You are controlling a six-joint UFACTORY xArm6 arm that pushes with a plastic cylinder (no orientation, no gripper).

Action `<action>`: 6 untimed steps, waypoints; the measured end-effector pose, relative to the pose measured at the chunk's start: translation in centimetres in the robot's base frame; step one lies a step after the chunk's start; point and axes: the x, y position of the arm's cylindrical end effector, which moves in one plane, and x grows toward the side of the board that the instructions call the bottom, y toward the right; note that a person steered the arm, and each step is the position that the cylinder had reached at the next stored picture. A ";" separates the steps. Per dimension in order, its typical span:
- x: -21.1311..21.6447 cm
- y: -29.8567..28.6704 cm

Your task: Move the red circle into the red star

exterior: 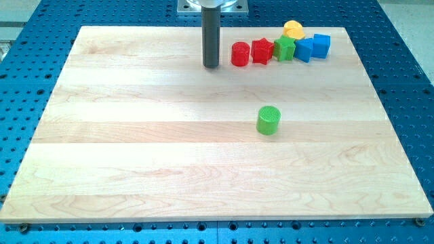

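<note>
At nine o'clock of the red circle [240, 54] stands my tip [211, 66], just beside it; no claw shows. Circle touches the red star [262, 51]. Pushing further risks scattering the green block [285, 48] beyond.

No text, label, brand, number or sign was legible anywhere — not on the wooden board [135, 149], the coloured blocks, the dark rod, or the blue perforated table [407, 68].
</note>
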 end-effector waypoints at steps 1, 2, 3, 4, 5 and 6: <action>0.0 3.7; 0.2 3.8; 0.8 5.2; 6.6 7.5; 11.3 14.6; 16.5 13.2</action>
